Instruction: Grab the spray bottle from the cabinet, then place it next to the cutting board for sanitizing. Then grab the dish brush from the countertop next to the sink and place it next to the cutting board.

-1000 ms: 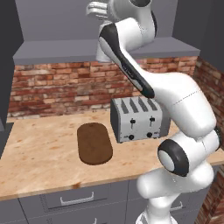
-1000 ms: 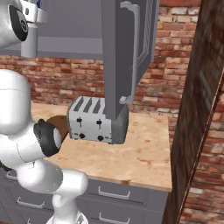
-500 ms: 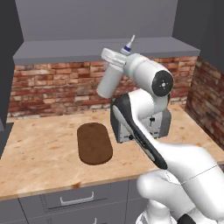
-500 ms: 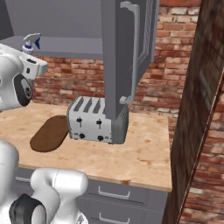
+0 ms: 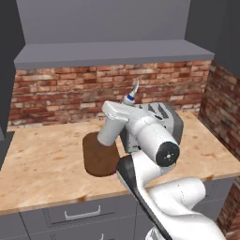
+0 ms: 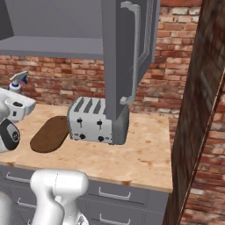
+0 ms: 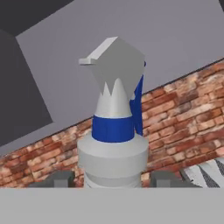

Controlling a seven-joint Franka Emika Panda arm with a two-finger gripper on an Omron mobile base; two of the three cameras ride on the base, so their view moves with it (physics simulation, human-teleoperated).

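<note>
The surface is a light tan, speckled wood-look slab running along a red brick back wall, with grey drawers below and a flat grey cabinet shelf above. At its left-centre lies the cutting board — dark brown, flat, with rounded ends. Higher than the board, in front of the silver four-slot toaster, the end effector is clamped on the spray bottle, a finger pressed to either side of its pale grey body. The bottle hangs in the air, clear of the surface — rounded shoulders, a blue collar, an angular grey nozzle head. Further right, the cabinet door stands open, dark grey with a long curved bar handle.
</note>
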